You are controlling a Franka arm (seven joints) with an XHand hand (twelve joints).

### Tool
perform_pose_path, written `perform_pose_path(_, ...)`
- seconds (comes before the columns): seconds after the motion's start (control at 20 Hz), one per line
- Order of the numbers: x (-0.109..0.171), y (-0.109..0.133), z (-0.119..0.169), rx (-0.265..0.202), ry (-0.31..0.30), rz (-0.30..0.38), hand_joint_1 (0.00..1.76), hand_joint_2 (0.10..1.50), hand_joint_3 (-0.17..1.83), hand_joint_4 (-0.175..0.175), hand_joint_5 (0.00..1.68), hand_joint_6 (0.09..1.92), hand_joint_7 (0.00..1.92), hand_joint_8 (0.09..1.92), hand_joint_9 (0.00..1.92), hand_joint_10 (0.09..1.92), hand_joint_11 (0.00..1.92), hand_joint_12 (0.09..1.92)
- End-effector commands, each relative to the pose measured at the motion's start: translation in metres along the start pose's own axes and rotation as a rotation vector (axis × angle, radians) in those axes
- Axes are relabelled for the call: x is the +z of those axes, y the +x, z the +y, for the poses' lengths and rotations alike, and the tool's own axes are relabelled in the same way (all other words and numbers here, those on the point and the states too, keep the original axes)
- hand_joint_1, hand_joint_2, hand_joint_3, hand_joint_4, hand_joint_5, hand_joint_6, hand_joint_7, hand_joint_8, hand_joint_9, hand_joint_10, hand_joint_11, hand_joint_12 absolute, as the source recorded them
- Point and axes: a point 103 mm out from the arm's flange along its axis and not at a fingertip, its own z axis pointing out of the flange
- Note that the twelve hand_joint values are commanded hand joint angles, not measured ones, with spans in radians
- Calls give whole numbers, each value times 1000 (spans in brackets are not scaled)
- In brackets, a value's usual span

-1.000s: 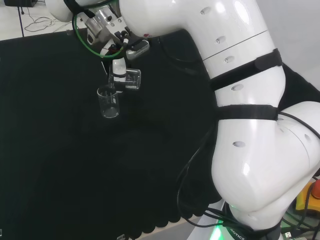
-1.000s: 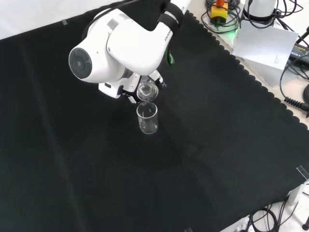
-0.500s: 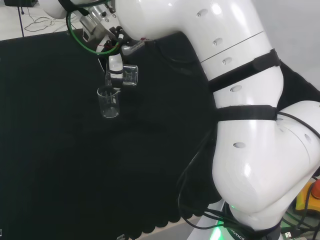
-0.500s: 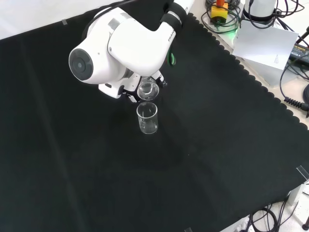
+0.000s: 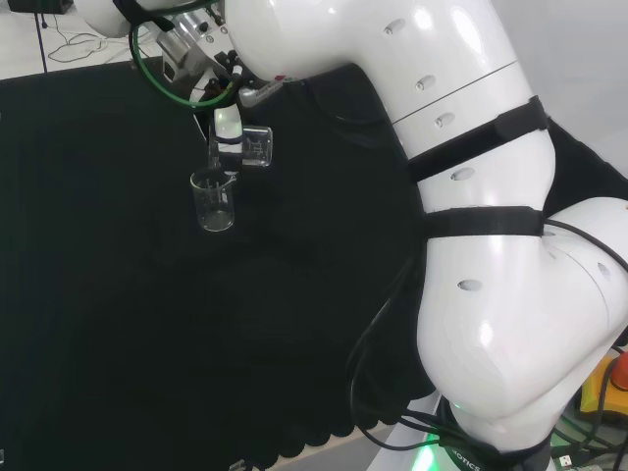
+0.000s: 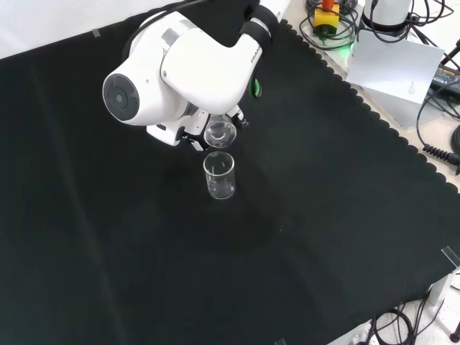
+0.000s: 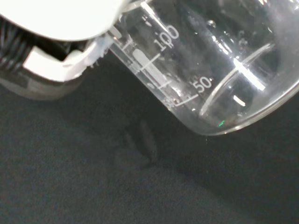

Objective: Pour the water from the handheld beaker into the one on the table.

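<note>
Water seems mostly gone from the clear glass beaker (image 5: 253,148) that the black and white hand (image 5: 228,129) has its fingers curled round, tipped on its side just above the upright clear beaker (image 6: 219,175) on the black cloth (image 6: 302,215), but I judge the pour still under way and keeping it tipped comes next.

Robot hand (image 6: 188,136) mostly behind arm link (image 6: 172,72)
</note>
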Motion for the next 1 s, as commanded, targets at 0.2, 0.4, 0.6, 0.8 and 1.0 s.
perform_pose_path(0.2,1,1,-3,17,29,-14,1127,535,909,175,1263,829,1796,147,1836,87,1390,693)
perform_pose_path(0.4,2,-1,-4,12,23,-12,1127,535,909,175,1262,830,1796,147,1836,87,1391,693)
perform_pose_path(0.6,1,0,-5,12,21,-14,1127,535,910,175,1262,831,1796,148,1837,87,1391,692)
perform_pose_path(0.8,-1,4,-4,17,35,-27,1127,535,910,175,1262,832,1796,148,1837,87,1392,692)
perform_pose_path(1.0,-1,4,-4,10,29,-25,1127,535,910,175,1261,833,1796,149,1837,87,1393,691)
